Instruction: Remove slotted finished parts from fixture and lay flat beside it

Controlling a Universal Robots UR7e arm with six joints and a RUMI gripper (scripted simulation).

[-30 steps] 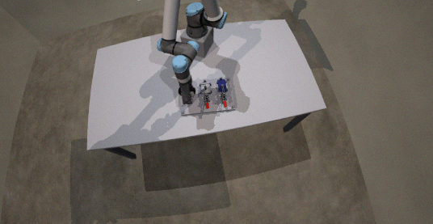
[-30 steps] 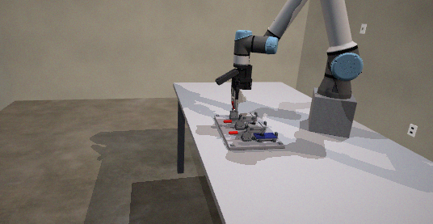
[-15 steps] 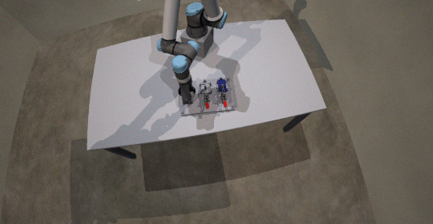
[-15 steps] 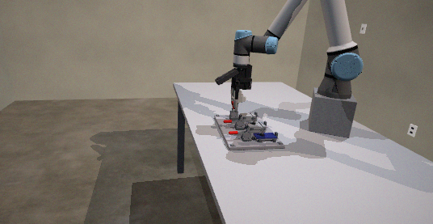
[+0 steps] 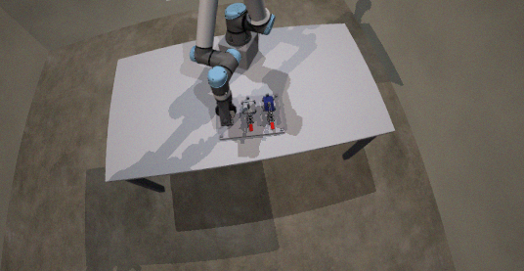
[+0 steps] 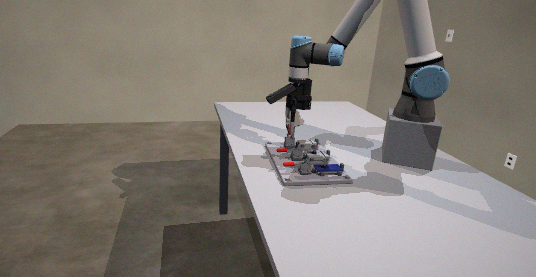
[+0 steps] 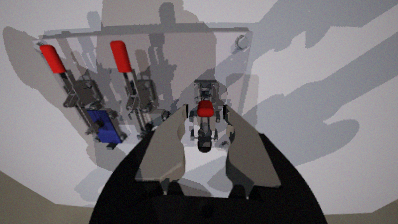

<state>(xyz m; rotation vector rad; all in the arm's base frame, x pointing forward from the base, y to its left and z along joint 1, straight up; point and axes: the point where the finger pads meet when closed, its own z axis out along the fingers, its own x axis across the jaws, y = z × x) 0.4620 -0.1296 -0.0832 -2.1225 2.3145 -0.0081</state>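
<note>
The fixture plate (image 5: 251,134) (image 6: 320,181) (image 7: 75,37) carries three toggle clamps in a row. The blue blank (image 5: 266,103) (image 6: 330,168) (image 7: 108,132) sits under one end clamp, whose red handle (image 5: 272,125) (image 6: 289,164) (image 7: 52,58) lies down. The middle clamp's red handle (image 5: 250,127) (image 6: 282,150) (image 7: 121,56) also lies down, with a grey part (image 5: 248,107) at that clamp. At the other end clamp the red handle (image 7: 205,108) stands up. My gripper (image 5: 226,123) (image 6: 289,126) (image 7: 205,105) is partly open, fingers either side of that handle with gaps. The part there is mostly hidden.
Small posts and clamp arms rise around each station. A corner screw (image 7: 242,42) sits on the plate near the raised handle. The robot's grey base block (image 5: 248,54) (image 6: 411,142) stands on the table (image 5: 332,83) (image 6: 400,225) behind the fixture.
</note>
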